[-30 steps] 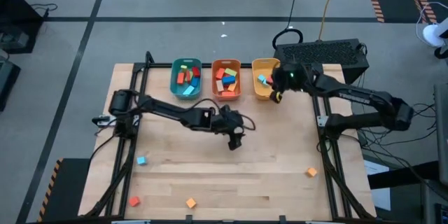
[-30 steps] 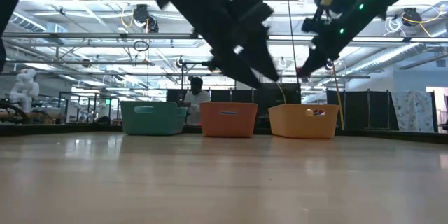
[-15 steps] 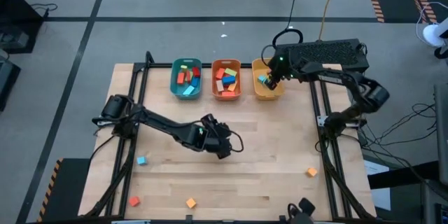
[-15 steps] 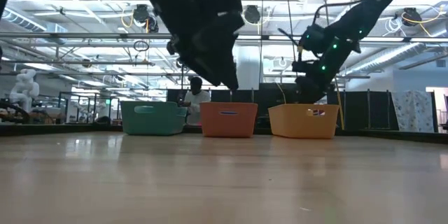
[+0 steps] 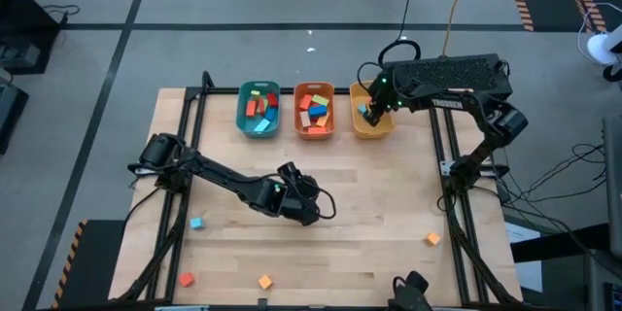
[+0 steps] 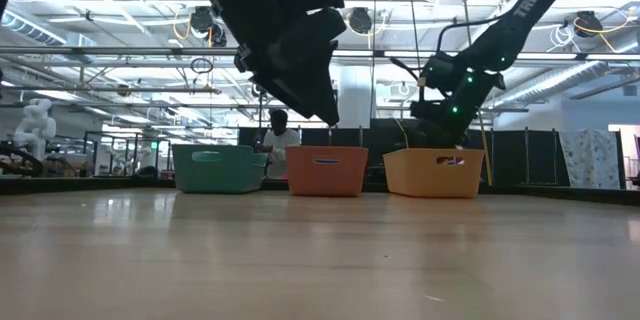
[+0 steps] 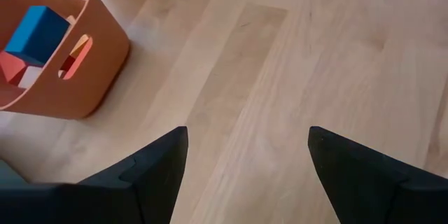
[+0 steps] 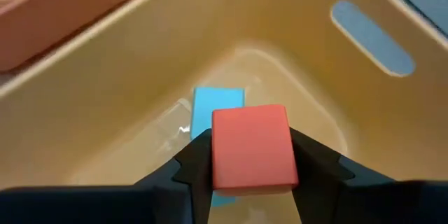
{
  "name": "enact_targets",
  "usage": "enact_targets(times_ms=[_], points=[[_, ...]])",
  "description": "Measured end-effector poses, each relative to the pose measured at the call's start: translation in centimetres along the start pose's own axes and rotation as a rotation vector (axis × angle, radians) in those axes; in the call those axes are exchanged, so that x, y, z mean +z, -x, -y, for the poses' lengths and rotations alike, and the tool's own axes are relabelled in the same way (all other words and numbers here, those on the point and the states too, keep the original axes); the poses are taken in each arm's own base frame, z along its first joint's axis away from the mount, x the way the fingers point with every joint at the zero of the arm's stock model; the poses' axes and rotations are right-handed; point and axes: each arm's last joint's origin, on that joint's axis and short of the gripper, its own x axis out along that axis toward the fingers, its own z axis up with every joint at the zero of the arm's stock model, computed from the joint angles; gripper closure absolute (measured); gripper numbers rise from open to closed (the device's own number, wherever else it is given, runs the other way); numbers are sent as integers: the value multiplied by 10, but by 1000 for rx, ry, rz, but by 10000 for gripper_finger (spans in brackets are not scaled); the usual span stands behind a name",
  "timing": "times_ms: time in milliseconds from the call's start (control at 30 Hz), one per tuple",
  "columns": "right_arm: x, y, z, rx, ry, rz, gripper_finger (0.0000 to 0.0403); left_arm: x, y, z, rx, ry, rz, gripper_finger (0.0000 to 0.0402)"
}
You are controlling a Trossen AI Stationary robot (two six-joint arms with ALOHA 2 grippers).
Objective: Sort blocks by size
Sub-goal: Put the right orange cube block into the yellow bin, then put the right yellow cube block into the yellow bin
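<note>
My right gripper [image 8: 250, 162] reaches into the yellow bin [image 5: 362, 122] at the far right, shut on a red block [image 8: 250, 143]. A light-blue block [image 8: 218, 105] lies on that bin's floor just beyond it. My left gripper [image 7: 248, 140] hangs open over bare wood at the table's middle [image 5: 309, 209], with nothing between its fingers. The teal bin [image 5: 259, 109] and the orange bin [image 5: 315, 109] hold several blocks. Loose blocks rest on the tabletop: a blue one [image 5: 196, 223], a red one [image 5: 186, 279] and two orange ones [image 5: 264, 281] [image 5: 432, 239]. My right gripper pinches the red block by two opposite sides [image 8: 218, 161] between its two fingers. The fingers slant down into the yellow bin from above. The block sits level in the hold, clear of the bin's floor and above the light-blue block.
The three bins stand in a row along the far edge. Black frame rails [image 5: 185, 155] run along the table's left and right sides. Bare wood lies between the bins and the loose blocks near the front edge. A person [image 6: 278, 140] shows far behind the bins.
My right gripper has gone toward the far edge and down into the yellow bin, carrying the red block. My left gripper has swung toward the table's left and near edge and turned, staying open.
</note>
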Motion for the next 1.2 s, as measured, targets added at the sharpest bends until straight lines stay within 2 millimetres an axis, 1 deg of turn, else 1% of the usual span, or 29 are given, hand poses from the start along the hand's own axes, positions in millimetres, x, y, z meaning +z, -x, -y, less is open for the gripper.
enact_targets(times_ms=[100,300,467,567,667,767,867,967,1200], points=[[-2,-3,0,-2,-6,-13,245,0,0,-1,2,1,0,104],[-1,-3,0,-3,-8,-11,216,1,0,-1,19,1,9,104],[0,-3,1,-6,1,-1,213,1,0,-1,21,1,10,104],[2,3,0,-9,18,18,216,1,0,-1,22,0,10,104],[9,16,1,-14,32,28,217,1,0,-1,22,0,10,104],[20,38,0,-15,33,35,217,1,-2,-3,29,4,11,104],[23,59,-3,2,27,-16,218,3,-5,-7,38,13,8,104],[19,75,-10,31,-5,-106,218,4,-7,-9,45,19,6,104],[-3,97,-38,99,-5,-352,218,4,-7,-9,44,16,8,104]])
